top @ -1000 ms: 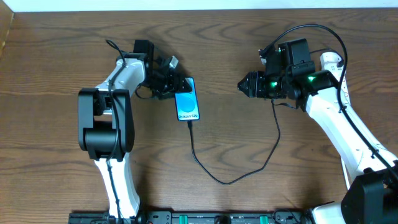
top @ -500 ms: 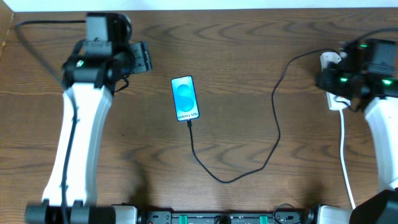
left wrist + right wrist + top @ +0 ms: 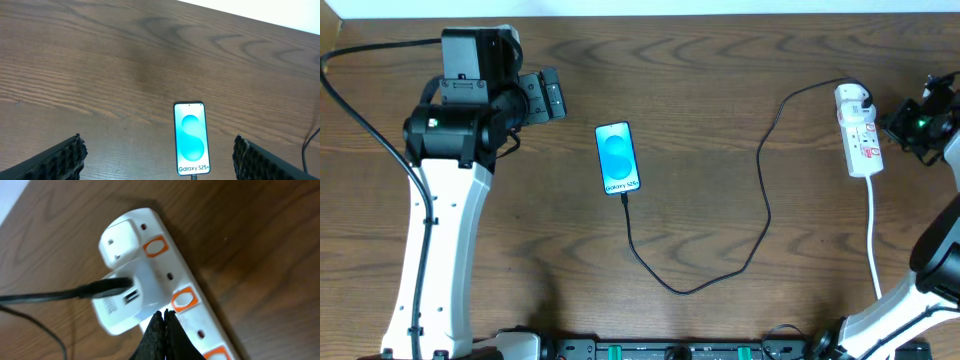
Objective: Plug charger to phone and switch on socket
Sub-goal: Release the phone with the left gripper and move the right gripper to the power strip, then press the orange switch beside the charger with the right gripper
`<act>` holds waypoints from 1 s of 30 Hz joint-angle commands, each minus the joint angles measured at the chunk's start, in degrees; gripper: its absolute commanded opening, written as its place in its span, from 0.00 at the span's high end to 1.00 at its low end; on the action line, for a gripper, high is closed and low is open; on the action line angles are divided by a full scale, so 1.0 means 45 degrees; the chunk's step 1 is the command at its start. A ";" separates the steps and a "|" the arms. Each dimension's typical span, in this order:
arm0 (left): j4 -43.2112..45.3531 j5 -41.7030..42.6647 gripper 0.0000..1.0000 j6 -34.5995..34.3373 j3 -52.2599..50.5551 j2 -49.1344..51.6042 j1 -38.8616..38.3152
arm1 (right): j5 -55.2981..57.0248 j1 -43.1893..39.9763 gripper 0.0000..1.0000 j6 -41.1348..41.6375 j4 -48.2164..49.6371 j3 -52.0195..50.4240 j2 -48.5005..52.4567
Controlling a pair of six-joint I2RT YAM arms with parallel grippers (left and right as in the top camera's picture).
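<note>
A wooden counter (image 3: 700, 80) seen from above, with one robot arm at each side.

Near the back left corner, the left end effector (image 3: 545, 97) hangs above the wood. Its fingers are spread wide apart and hold nothing.

Left of the counter's centre, toward the back edge, the phone (image 3: 618, 158) lies flat with its screen up and lit bright blue. The black charger cable (image 3: 765, 200) meets the middle of the phone's bottom edge, and its plug tip appears to be seated there. From the phone the cable runs toward the front edge, curves right, then climbs toward the back right corner. It ends at a white adapter (image 3: 850, 98).

The adapter is plugged into the back end of the white power strip (image 3: 861, 140). The strip lies close to the right edge, and its white cord trails toward the front.

The right end effector (image 3: 164, 314) is pinched fully closed on nothing. Its tip sits just beside an orange-ringed switch (image 3: 182, 300) next to the adapter; whether they touch is unclear.

Plugging in looks finished. Whether the switch is on cannot be told, so pressing it is likely all that is left.
</note>
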 commanded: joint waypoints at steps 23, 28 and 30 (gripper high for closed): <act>-0.0034 -0.0112 0.05 -0.0112 -0.0083 -0.0165 0.0053 | -0.0510 0.0777 0.99 0.0593 0.0345 0.0214 0.1768; -0.0039 -0.0112 0.05 -0.0112 -0.0083 -0.0165 0.0053 | -0.0311 0.1035 0.99 0.0597 -0.0024 0.0209 0.1957; -0.0039 -0.0112 0.05 -0.0112 -0.0083 -0.0165 0.0053 | -0.0316 0.1205 0.99 0.0588 -0.0078 0.0204 0.1967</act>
